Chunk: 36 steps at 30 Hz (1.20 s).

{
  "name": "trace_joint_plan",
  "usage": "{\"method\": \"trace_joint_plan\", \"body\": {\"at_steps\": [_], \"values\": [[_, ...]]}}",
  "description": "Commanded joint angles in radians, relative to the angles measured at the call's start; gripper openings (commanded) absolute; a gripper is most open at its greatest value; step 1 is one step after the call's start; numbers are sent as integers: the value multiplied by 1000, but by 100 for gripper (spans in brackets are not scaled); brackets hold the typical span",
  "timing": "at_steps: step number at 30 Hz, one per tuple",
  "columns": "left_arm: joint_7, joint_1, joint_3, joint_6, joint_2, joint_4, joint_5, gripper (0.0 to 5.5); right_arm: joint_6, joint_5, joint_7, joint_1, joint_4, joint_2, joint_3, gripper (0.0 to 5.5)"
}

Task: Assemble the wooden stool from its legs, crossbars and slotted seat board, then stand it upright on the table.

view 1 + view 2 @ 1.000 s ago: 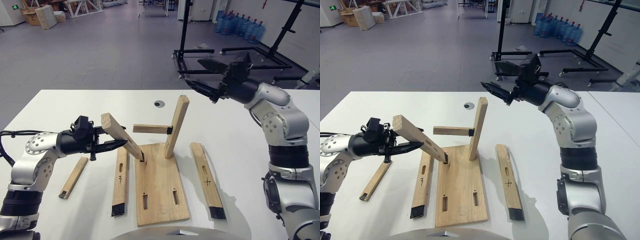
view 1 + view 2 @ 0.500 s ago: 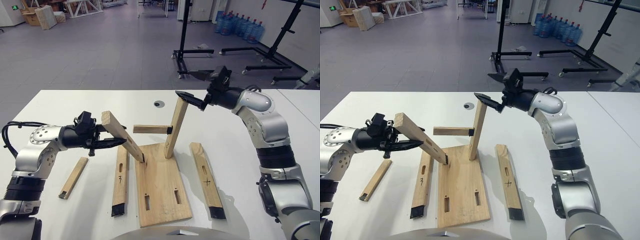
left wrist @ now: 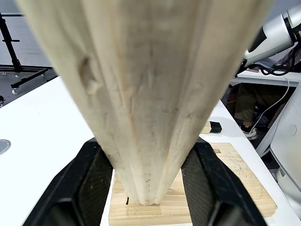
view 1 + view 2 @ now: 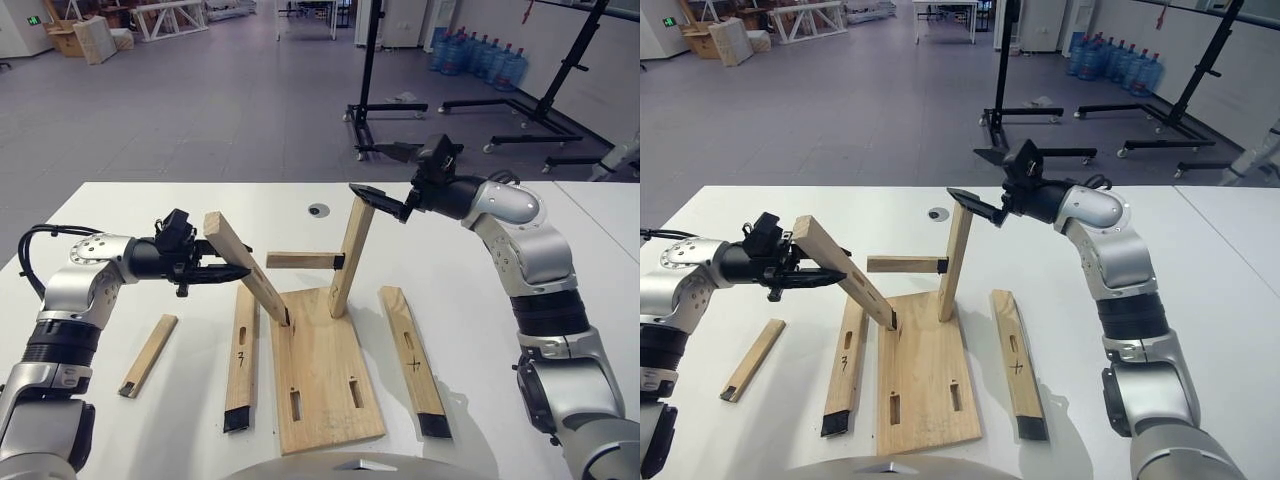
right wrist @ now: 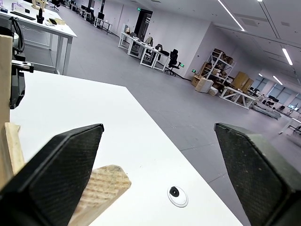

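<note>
The step in hand looks like joining the two standing legs through the crossbar (image 4: 300,260). To do it well, I judge that the right tool (image 5: 157,132) should settle squarely over the top of the upright leg (image 4: 352,250) and steady it before anything is pushed. The left tool (image 4: 225,272) can then swing its tilted leg (image 4: 245,270) up about the slot so that the crossbar's free end meets it squarely. The foot should not be levered out of the seat board (image 4: 325,390). The left tool is clamped on the tilted leg partway up, a finger (image 3: 89,188) on each side, and that leg's lower end sits in a slot near the board's far edge. The right tool is spread wide and holds nothing. The upright leg's top end lies close to one of its fingers rather than centred between them. The board lies flat on the tabletop (image 4: 470,290).
</note>
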Motion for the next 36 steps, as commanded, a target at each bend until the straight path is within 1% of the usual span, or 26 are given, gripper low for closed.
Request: {"method": "trace_joint_plan", "body": {"at_steps": [1,16,24,27,32,34,35,36], "values": [[3,18,-101,25,-24,37,124,201,27,-29,22,19,15,9,42,434],[-10,-112,-128,-3,-76,217,168,201,22,-46,3,17,-8,31,65,434],[-26,-149,-139,-25,-89,263,200,201,25,-56,0,15,-19,41,58,434],[-41,-147,-149,-33,-78,270,210,201,19,-61,-27,6,-79,52,50,434],[-58,-155,-159,-29,-76,271,219,201,-12,-75,-127,-52,-178,104,24,434],[-65,-159,-164,-30,-74,274,226,201,-33,-153,-183,-68,-225,113,65,434],[-69,-162,-165,-31,-73,278,229,201,-41,-202,-204,-73,-246,119,99,434],[-71,-165,-165,-31,-70,281,232,201,-63,-291,-232,-69,-257,121,158,434]]}}
